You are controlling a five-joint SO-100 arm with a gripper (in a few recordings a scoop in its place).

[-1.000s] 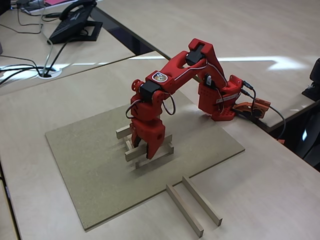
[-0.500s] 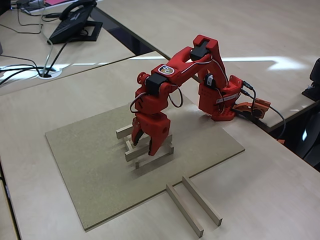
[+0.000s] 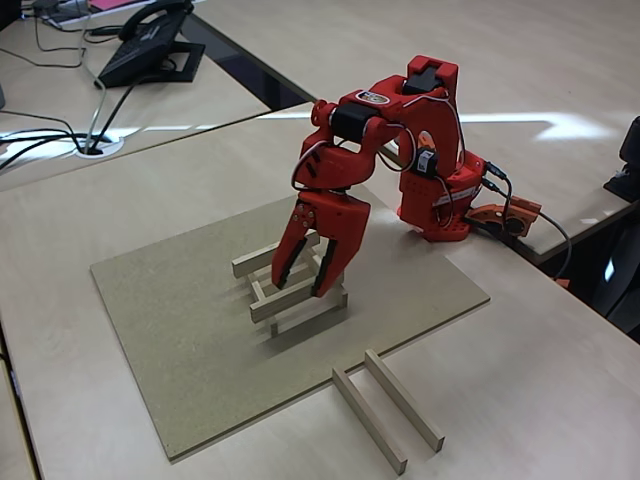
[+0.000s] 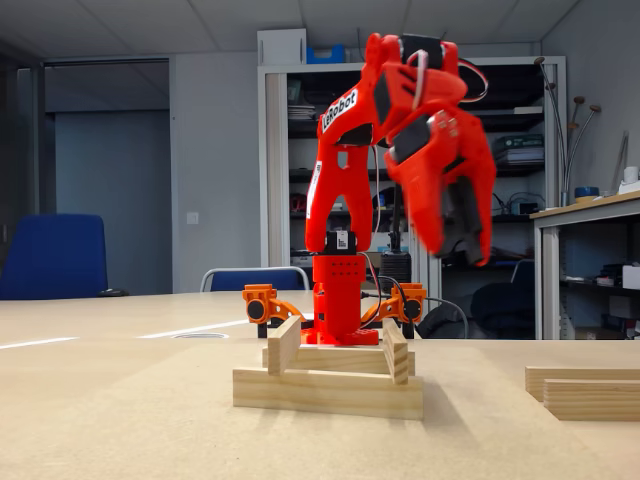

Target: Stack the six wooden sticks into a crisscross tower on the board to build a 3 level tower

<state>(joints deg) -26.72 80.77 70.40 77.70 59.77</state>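
Note:
Four wooden sticks form a two-layer crisscross tower (image 3: 292, 292) (image 4: 330, 375) near the middle of the board (image 3: 170, 300): two parallel sticks below, two laid across them. Two more wooden sticks (image 3: 388, 408) (image 4: 590, 390) lie side by side on the pale table, just off the board's near right edge. My red gripper (image 3: 303, 283) (image 4: 458, 245) hangs open above the tower with nothing between its fingers. It touches no stick, and its picture is blurred in the low fixed view.
The arm's red base (image 3: 435, 210) stands at the board's far right corner, with an orange part and cable (image 3: 510, 218) beside it. A desk phone (image 3: 150, 45) and cables (image 3: 60, 140) lie on the far left desk.
The gripper has risen from the tower's top layer and swung up and to the right. The stick it was on stays on the tower. The jaws stand slightly closer together.

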